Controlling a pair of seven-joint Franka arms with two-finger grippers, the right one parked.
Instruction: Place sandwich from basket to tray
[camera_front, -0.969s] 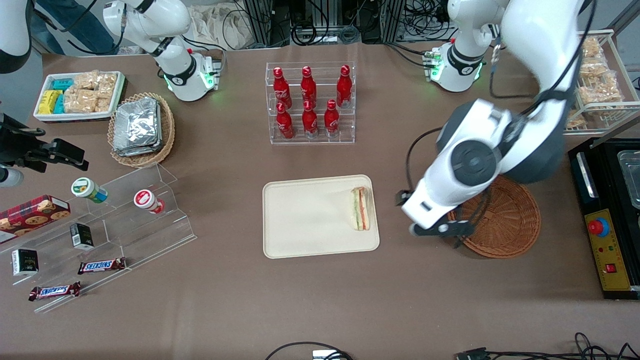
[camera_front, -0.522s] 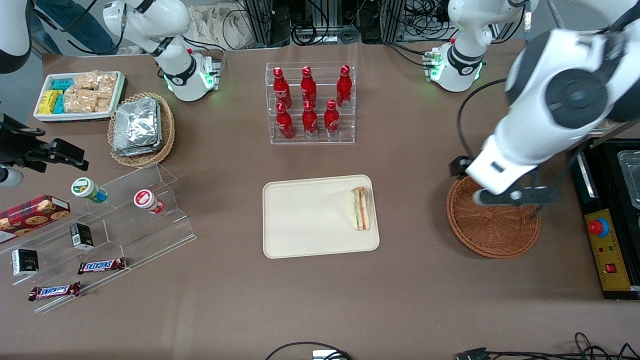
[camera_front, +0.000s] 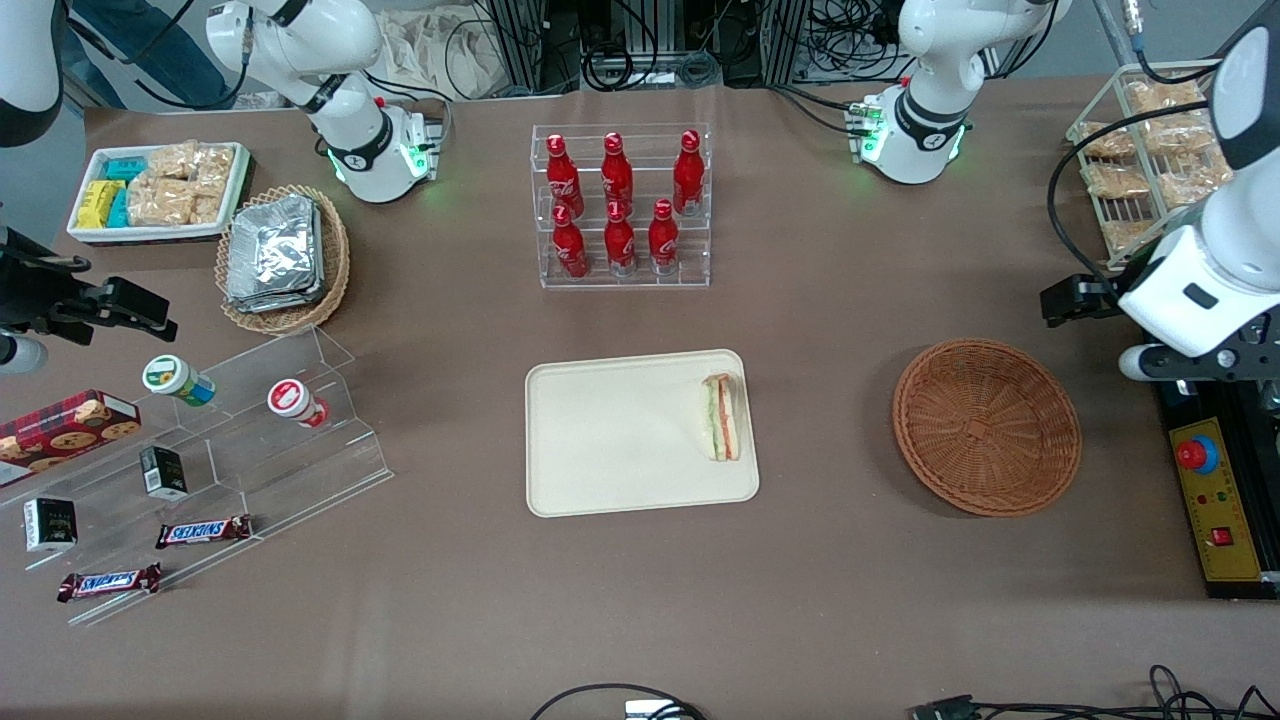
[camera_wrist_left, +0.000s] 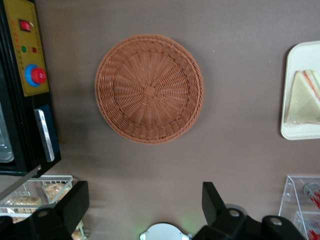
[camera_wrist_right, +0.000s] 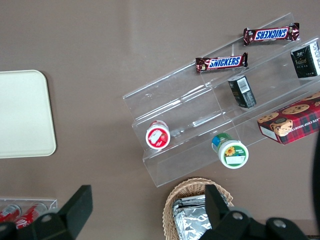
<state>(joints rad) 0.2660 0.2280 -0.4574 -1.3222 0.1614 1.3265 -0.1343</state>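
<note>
The jaws of the left gripper (camera_wrist_left: 143, 200) are spread wide with nothing between them, so nothing is being carried. Taken across the front frame from the parked arm's end, a white bin of snack packets (camera_front: 160, 190) is seen in the upper part of the frame. A tan basket of foil packets (camera_front: 283, 260) lies just beside it, and a clear stepped stand (camera_front: 250, 440) with small goods sits lower down. None of these belongs to the task. At the upper middle of the frame a clear rack of red bottles (camera_front: 620, 205) is set. In the centre of the frame, nearer the camera than the bottles, lies the tray (camera_front: 600, 440) flat on the desk. The sandwich (camera_front: 722, 417) lies on the tray, inside the rim, along the short edge that faces the basket (camera_front: 985, 427). The basket rests well apart from the tray, toward the working arm's end of the desk, and its woven floor is shown bare in both the front and left wrist views. At that end's frame edge the gripper is held above the desk margin, clear of the basket, by a black control box (camera_front: 1215, 490) with a red button. From this layout the task is judged done: the sandwich has been delivered, the basket emptied and the grip released. Nothing is left to be moved, and at most the arm remains to be parked.
</note>
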